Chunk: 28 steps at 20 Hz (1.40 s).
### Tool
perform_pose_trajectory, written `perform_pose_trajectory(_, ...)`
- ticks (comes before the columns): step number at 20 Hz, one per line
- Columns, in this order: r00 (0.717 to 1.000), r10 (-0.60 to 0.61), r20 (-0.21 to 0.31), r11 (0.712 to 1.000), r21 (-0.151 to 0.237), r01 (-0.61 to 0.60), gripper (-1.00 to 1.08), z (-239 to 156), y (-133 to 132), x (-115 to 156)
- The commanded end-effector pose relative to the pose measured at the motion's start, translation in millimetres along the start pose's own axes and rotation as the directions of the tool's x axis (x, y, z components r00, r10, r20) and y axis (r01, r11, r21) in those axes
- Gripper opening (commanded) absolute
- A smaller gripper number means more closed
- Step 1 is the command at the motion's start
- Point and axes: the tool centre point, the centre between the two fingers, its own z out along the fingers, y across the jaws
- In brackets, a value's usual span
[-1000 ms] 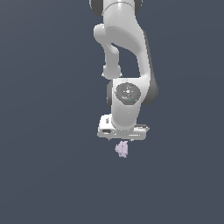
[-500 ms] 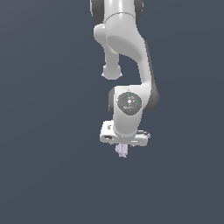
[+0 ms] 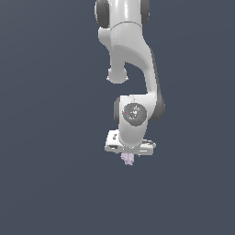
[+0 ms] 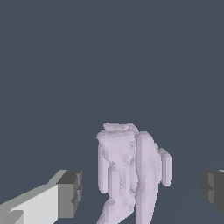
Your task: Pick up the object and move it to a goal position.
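The object point(image 3: 128, 159) is a tiny pale lilac-pink lumpy blob on the dark grey floor, showing just below the white hand in the exterior view. My gripper point(image 3: 130, 154) is down over it, and its body hides the blob's top. In the wrist view the object point(image 4: 129, 173) stands between the two dark fingertips point(image 4: 70, 192), with a clear gap on each side. The gripper point(image 4: 141, 189) is open and touches nothing that I can see.
The floor point(image 3: 55, 183) is a plain dark grey surface with no other objects, edges or containers in view. No goal marker shows in either view.
The arm has come down towards the object. The hand now sits right over the blob and covers its top. The blob has not moved.
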Motion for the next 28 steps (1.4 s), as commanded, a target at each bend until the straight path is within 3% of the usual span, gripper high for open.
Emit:
perform_pose_trajectory(1, 1.000, 0.000, 0.001, 1.000, 0.000, 0.000, 1.00, 15, 0, -1)
perform_pose_trajectory(9, 1.000, 0.001, 0.001, 1.000, 0.000, -0.001, 1.00, 27, 0, 1)
perform_pose_trajectory(10, 1.000, 0.001, 0.001, 1.000, 0.000, -0.001, -1.00, 27, 0, 1)
perform_pose_trajectory(28, 1.000, 0.001, 0.001, 1.000, 0.000, -0.001, -1.00, 13, 0, -5)
